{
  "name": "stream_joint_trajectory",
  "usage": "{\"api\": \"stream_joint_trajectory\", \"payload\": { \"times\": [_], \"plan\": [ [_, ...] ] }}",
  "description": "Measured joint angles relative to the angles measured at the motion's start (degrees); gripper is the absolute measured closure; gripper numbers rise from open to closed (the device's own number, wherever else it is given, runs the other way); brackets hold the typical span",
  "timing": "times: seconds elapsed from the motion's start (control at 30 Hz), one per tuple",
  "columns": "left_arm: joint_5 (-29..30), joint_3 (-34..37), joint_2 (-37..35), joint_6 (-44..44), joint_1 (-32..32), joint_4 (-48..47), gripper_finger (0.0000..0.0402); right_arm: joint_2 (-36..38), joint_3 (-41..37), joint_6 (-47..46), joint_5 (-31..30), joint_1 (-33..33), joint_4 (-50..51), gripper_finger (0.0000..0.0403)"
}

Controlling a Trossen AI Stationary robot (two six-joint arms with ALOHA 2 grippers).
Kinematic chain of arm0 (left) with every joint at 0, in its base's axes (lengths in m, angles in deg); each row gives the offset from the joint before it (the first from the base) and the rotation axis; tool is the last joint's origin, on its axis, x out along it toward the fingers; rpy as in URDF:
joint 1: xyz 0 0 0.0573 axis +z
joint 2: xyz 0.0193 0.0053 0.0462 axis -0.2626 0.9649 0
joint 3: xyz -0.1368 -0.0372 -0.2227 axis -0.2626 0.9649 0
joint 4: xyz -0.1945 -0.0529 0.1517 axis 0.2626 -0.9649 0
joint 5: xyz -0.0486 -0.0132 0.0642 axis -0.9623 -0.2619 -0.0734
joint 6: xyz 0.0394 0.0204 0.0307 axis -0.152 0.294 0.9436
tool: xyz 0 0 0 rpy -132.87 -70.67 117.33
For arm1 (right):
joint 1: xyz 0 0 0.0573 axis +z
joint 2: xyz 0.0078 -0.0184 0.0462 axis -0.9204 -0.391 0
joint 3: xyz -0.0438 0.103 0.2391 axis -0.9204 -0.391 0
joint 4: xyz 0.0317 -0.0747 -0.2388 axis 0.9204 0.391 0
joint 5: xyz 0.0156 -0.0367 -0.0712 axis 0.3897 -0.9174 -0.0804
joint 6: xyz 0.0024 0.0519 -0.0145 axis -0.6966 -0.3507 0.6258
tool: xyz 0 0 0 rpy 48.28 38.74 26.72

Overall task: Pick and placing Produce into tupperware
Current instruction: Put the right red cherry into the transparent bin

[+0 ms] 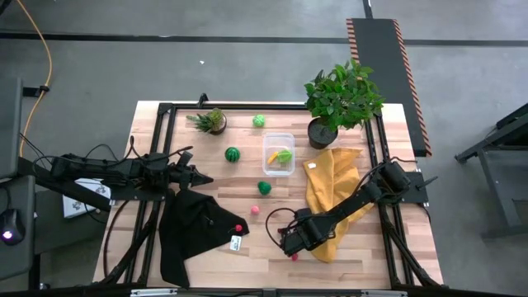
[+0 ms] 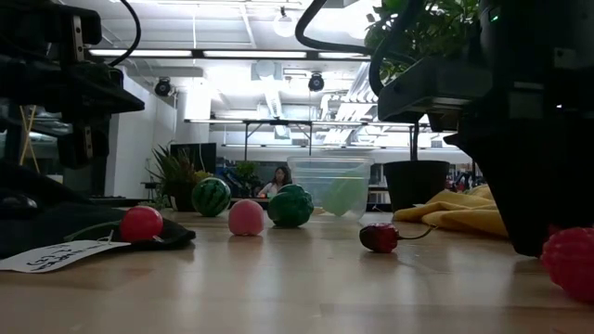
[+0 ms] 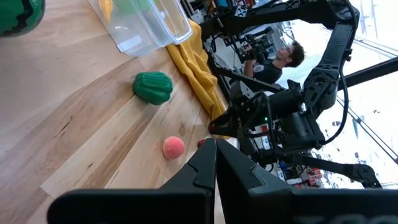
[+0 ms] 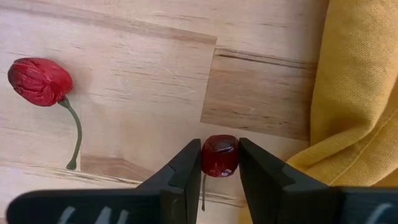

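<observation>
Right gripper: low at the table's five o'clock edge, beside the yellow cloth, fingers pinched on a small dark-red cherry. A second red cherry with a green stem lies near it on the wood.

Left gripper: at nine o'clock, above the black cloth, fingers pressed together, holding nothing.

Clear container: at table centre toward twelve o'clock, a yellow piece and a light-green piece inside.

Loose produce: striped melon, green ball, green pepper, pink ball, red ball.
</observation>
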Motion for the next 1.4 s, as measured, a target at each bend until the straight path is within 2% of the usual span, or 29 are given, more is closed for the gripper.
{"api": "stream_joint_trajectory", "payload": {
  "times": [1.4],
  "plan": [
    [0.0, 0.0, 0.0, 0.0, 0.0, 0.0, 0.0401, 4.8, 0.5, 5.2, 0.9, -1.1, -1.3, 0.0316]
  ]
}}
